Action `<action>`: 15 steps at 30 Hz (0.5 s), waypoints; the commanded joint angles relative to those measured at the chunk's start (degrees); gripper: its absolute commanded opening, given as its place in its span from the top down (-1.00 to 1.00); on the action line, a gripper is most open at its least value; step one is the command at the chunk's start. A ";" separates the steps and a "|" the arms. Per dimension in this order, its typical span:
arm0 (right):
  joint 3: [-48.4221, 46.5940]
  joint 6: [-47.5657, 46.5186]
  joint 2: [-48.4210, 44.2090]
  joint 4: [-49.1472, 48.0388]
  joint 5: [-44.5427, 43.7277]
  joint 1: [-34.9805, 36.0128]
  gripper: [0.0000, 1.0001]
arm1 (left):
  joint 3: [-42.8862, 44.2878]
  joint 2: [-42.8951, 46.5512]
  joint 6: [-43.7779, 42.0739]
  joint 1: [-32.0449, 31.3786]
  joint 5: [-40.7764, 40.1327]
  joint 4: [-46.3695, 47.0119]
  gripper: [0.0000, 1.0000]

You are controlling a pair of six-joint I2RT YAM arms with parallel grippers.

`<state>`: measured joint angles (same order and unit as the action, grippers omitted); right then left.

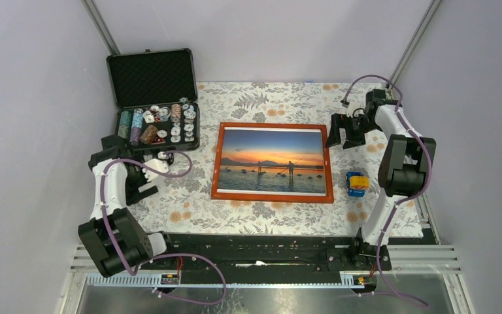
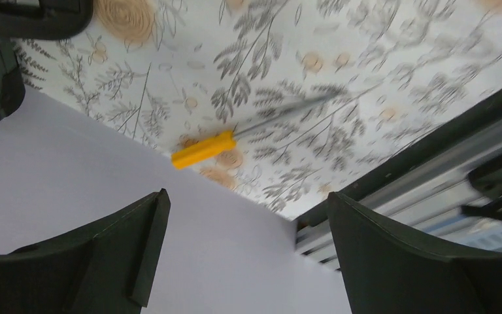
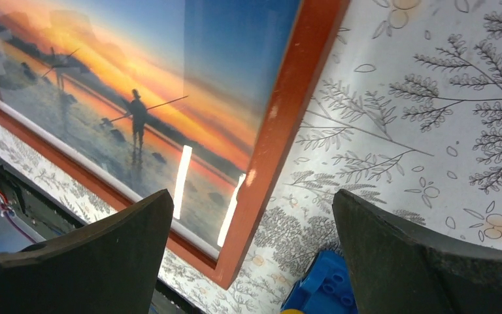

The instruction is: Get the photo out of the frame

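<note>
The orange-red frame (image 1: pixel 272 193) lies flat, face up, in the middle of the floral cloth, with the sunset photo (image 1: pixel 272 161) still inside it. In the right wrist view the frame (image 3: pixel 287 124) runs diagonally with the photo (image 3: pixel 124 85) behind glare. My right gripper (image 1: pixel 344 134) hangs open just beyond the frame's far right corner, nothing between its fingers; in its own view the gripper (image 3: pixel 251 242) stands over the frame's right edge. My left gripper (image 1: pixel 163 161) is open at the left, apart from the frame, and in its wrist view the left gripper (image 2: pixel 245 255) is empty.
An open black case (image 1: pixel 153 98) with poker chips stands at the back left. A blue and yellow toy block (image 1: pixel 357 184) sits right of the frame. A yellow-handled tool (image 2: pixel 204 148) lies on the cloth near the left wall. Black rails (image 1: pixel 268 252) run along the near edge.
</note>
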<state>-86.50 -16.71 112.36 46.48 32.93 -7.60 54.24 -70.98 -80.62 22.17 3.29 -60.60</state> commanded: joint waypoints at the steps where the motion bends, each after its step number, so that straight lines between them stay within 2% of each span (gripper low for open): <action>1: -1.42 -3.06 -4.85 3.93 2.50 1.91 -0.99 | 1.90 -2.72 -20.28 5.47 -1.79 1.13 -0.90; 4: -1.03 -2.91 -5.64 4.78 4.63 2.40 -0.99 | 5.27 -8.62 -26.83 9.23 0.12 -1.49 -0.81; 6: -1.15 -2.62 -5.95 5.48 5.71 2.41 -0.99 | 5.37 -10.41 -30.64 11.28 0.91 0.16 -0.78; 12: -1.93 -1.33 -6.34 6.09 7.22 2.41 -0.99 | 0.79 -12.26 -37.89 13.59 1.63 7.91 -0.71; 15: -2.59 -1.14 -6.03 6.79 7.87 2.41 -0.99 | -1.70 -13.53 -40.17 14.04 0.69 12.16 -0.61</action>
<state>-86.61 -18.20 109.01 50.87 38.15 -5.39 55.35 -83.09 -113.03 35.57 2.85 -54.11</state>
